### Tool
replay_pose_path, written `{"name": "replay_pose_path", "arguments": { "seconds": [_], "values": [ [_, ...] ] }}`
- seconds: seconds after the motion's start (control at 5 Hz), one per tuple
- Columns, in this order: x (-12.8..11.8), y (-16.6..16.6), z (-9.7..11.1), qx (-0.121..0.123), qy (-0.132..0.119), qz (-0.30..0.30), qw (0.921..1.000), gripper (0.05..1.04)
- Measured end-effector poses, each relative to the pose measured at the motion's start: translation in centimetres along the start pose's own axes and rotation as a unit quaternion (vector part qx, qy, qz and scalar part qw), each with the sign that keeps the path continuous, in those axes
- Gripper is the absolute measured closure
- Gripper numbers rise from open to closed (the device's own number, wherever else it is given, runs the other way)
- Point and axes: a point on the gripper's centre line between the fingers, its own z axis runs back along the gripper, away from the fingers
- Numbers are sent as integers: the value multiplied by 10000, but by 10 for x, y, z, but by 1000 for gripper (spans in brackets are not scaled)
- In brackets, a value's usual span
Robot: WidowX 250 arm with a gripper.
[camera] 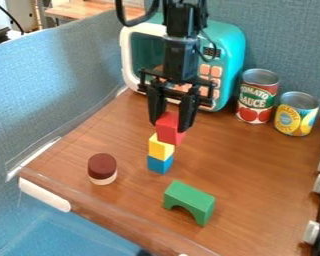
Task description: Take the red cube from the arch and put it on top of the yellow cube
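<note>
- The jaws are part-way open, just the red cube's width, one on either side of it, so the red cube (pixel 169 127) looks gripped by its upper part, leaving its underside free to land.
- It sits over the yellow cube (pixel 161 146), a little to the right; whether they touch, I can't tell from here.
- That offset matters, I'd say: squaring it up before letting go would make a steadier stack.
- The yellow cube rests on the blue cube (pixel 160 165), so the pile is narrow and a nudge could topple it.
- The green arch (pixel 191 201) stands towards the worktop's (pixel 256 165) near edge, its top bare, well out of the way.
</note>
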Motion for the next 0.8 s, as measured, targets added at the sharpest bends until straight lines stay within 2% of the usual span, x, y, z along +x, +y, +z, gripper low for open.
{"name": "replay_pose_path", "arguments": {
  "seconds": [0.4,0.8],
  "values": [
    [13,11,-22,-76,304,-109,9994,510],
    [24,20,-25,-115,366,-95,9992,509]
  ]
}}
